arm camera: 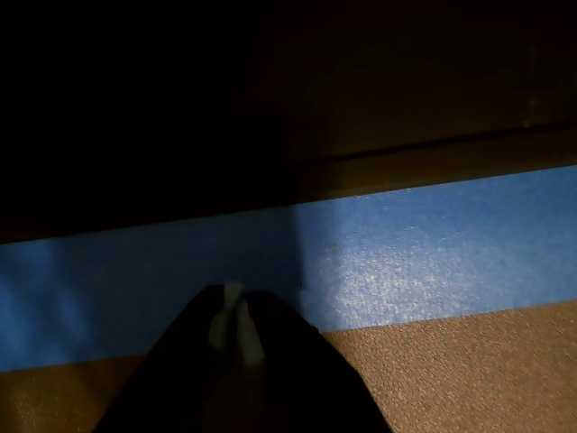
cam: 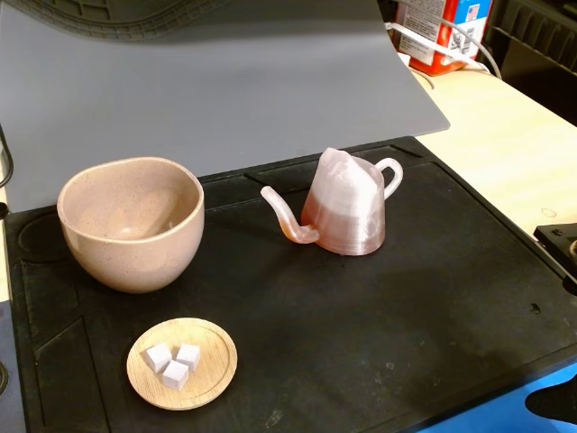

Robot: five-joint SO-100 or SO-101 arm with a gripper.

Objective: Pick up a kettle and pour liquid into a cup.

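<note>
The kettle [cam: 347, 206], a ridged translucent pinkish-white pot, stands upright on the black mat [cam: 361, 343] in the fixed view, its thin spout pointing left and its loop handle to the right. Its lower half is darker and reddish, as from liquid [cam: 347, 233] inside. To the left stands the cup [cam: 131, 221], a beige-pink speckled bowl that looks empty. The arm shows only in part, at the right edge of the fixed view. In the wrist view my gripper [arm camera: 233, 323] is a dark shape at the bottom edge with its pale fingertips together, holding nothing, over a blue strip [arm camera: 433, 262]. Neither kettle nor cup appears there.
A small wooden dish [cam: 209, 372] with three white cubes [cam: 174, 363] lies on the mat in front of the cup. A grey sheet [cam: 225, 81] rises behind the mat. A red and white box [cam: 442, 32] sits at the back right, and a black part [cam: 561, 248] at the right edge.
</note>
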